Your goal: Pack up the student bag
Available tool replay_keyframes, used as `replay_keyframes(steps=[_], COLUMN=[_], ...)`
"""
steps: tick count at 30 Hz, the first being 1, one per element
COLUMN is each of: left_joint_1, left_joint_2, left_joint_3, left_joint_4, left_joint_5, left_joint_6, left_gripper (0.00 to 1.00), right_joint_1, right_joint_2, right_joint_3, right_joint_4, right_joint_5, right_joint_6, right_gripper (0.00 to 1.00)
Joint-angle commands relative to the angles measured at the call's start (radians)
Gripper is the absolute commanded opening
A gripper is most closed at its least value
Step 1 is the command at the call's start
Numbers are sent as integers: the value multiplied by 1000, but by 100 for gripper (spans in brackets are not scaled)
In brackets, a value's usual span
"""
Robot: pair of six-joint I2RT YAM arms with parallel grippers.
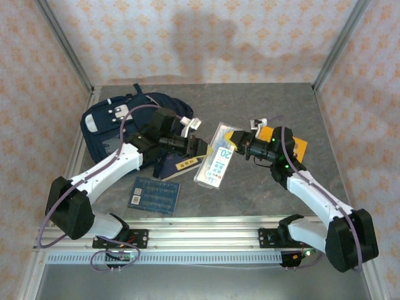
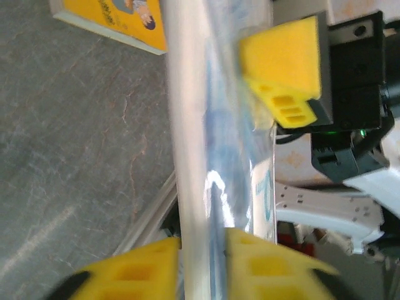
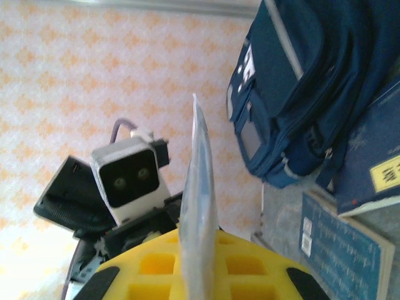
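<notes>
Navy fabric student bag (image 1: 107,130) lies flat at the rear left of the grey worktop (image 1: 250,200), front pocket and white patches facing up. Nothing grips it. In the right wrist view the student bag (image 3: 300,75) fills the upper right, seen on edge.

The left gripper (image 1: 201,149) reaches in from the lower left, past the bag's near side. Its yellow fingers are opening around the long edge of a clear plastic pouch (image 1: 215,161). In the left wrist view the left gripper (image 2: 203,253) has the pouch (image 2: 209,156) loose between its two pads and running straight up the frame.

The right gripper (image 1: 241,145) faces it from the other side, clamped on the pouch. In the right wrist view the right gripper (image 3: 197,259) has the pouch (image 3: 199,187) standing edge-on out of its yellow fingers. So both grippers are at the same pouch, opposite each other mid-worktop. The pouch looks tilted and lifted, but I cannot tell whether its near end touches the worktop.

A dark blue book with a yellow label (image 1: 179,166) sits just beside the bag's near edge, partly under the left arm. A lighter blue book (image 1: 156,194) lies flat in front of it, near the rail. An orange book (image 1: 299,149) lies under the right arm, well apart from the bag. It is also at the top left of the left wrist view (image 2: 119,22).
</notes>
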Motion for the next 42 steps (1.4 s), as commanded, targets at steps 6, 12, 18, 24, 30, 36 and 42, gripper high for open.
replay_keyframes(steps=[6,12,18,24,30,36,42], left_joint_1=[59,66,54,-23,-76,-76,-76], left_joint_2=[-61,-131,-192,-198,-141,-51,61], left_joint_3=[126,72,9,-52,-40,5,97], left_joint_4=[-214,-32,131,322,388,456,538], left_joint_5=[-318,-409,-414,-444,-456,-469,-445], left_joint_6=[-125,-368,-496,-588,-589,-577,-603], left_gripper=[65,79,85,88,87,84,71], right_joint_1=[-6,-6,-5,-6,-3,13,42], right_joint_2=[-169,-193,-193,-146,-95,-68,-64], right_joint_3=[86,50,76,90,113,130,111], right_joint_4=[-158,-12,17,97,152,177,191], right_joint_5=[472,730,871,872,861,850,819], right_joint_6=[-83,-21,-7,57,99,122,136], right_gripper=[0,4,5,6,6,6,6])
